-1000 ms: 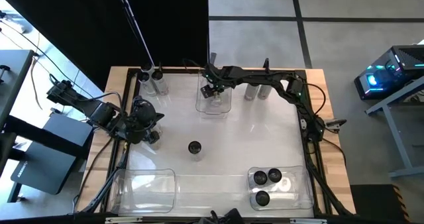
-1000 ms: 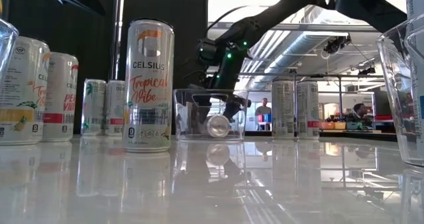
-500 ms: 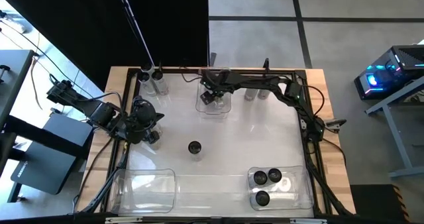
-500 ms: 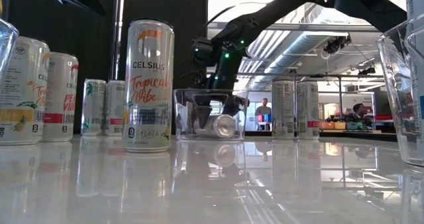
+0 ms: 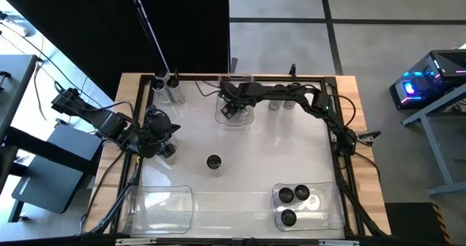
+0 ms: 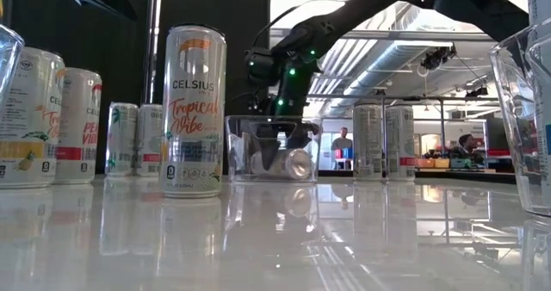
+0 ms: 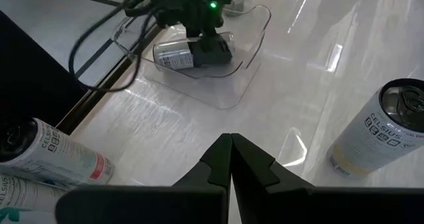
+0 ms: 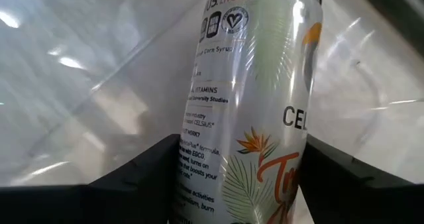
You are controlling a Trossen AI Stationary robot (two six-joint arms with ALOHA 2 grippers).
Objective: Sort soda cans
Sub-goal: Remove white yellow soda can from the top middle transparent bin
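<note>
Silver can (image 8: pixel 255 111) between right jaws

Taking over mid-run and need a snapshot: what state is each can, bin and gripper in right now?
Right gripper: inside the far bin, fingers either side of a can.
Silver can with palm print: lying on its side, between those fingers.
Clear far bin: holds that one can.
Left gripper: shut, empty, waiting at the table's left edge.
Lone centre can: upright.
Clear near-right bin: three upright cans.
Clear near-left bin: empty.
</note>
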